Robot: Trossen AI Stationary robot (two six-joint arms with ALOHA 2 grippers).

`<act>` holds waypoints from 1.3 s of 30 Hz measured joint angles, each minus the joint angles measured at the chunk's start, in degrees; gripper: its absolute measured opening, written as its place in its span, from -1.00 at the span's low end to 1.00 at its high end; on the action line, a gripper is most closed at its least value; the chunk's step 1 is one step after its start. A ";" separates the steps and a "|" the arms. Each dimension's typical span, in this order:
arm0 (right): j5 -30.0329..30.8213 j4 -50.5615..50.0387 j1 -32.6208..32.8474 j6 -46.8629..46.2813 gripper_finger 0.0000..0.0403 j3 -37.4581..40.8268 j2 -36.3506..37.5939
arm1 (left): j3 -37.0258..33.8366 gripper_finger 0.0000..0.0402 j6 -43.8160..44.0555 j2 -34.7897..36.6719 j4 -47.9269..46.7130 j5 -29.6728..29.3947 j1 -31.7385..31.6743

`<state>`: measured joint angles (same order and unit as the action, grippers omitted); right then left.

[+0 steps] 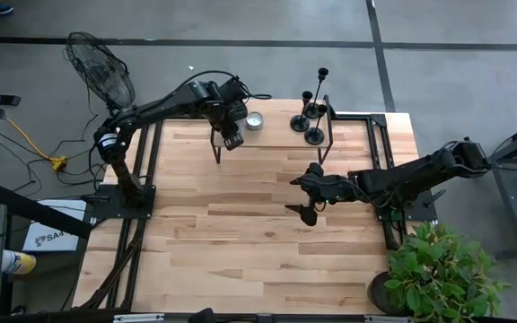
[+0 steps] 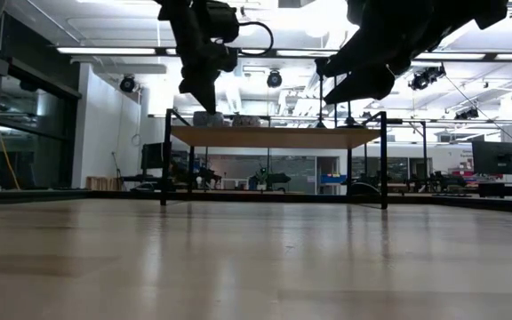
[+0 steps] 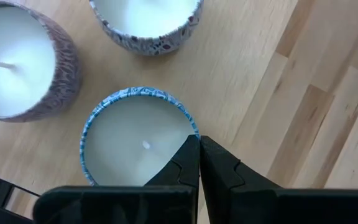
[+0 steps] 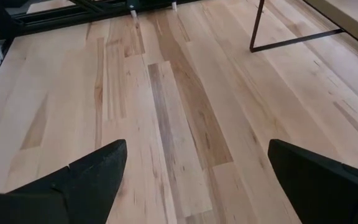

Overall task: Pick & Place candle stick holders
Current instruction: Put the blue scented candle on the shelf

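The three candle stick holders (image 1: 312, 115) stand bunched together at the far side of the table (image 1: 240, 269), on the right end of a raised wooden shelf (image 2: 269, 136); the tallest one rises behind the two shorter ones, all black, all upright. Neither arm has one.

The left gripper (image 3: 199, 149) hangs over the left part of that shelf with its fingers pressed flat together, holding nothing. Right under its tips sits a blue-rimmed candle tin (image 3: 138, 140), and beside it are a patterned candle tin (image 3: 23, 62) and another patterned tin (image 3: 145, 22), all three full of white wax. From above only one small round tin (image 1: 255, 120) shows next to that gripper.

The right gripper (image 1: 305, 197) is out over bare boards in the middle-right of the table, nearer than the shelf, its two fingers (image 4: 82, 177) spread wide with only wood grain between them. A potted plant (image 1: 438, 274) sits at the near right corner.
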<state>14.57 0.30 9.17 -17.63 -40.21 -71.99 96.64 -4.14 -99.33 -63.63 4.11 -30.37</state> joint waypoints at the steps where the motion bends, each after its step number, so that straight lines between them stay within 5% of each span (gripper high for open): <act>1: 0.00 -0.01 0.00 -0.02 0.92 0.00 0.00 | 0.00 -1.00 -0.07 0.00 0.05 0.01 0.00; 39: -0.11 -0.05 0.00 -0.12 0.92 0.00 -0.02 | 1.62 -1.00 -0.09 0.02 0.23 1.37 0.00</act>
<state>14.46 0.25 9.17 -17.74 -40.21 -72.01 98.26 -4.23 -99.31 -63.40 5.48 -30.37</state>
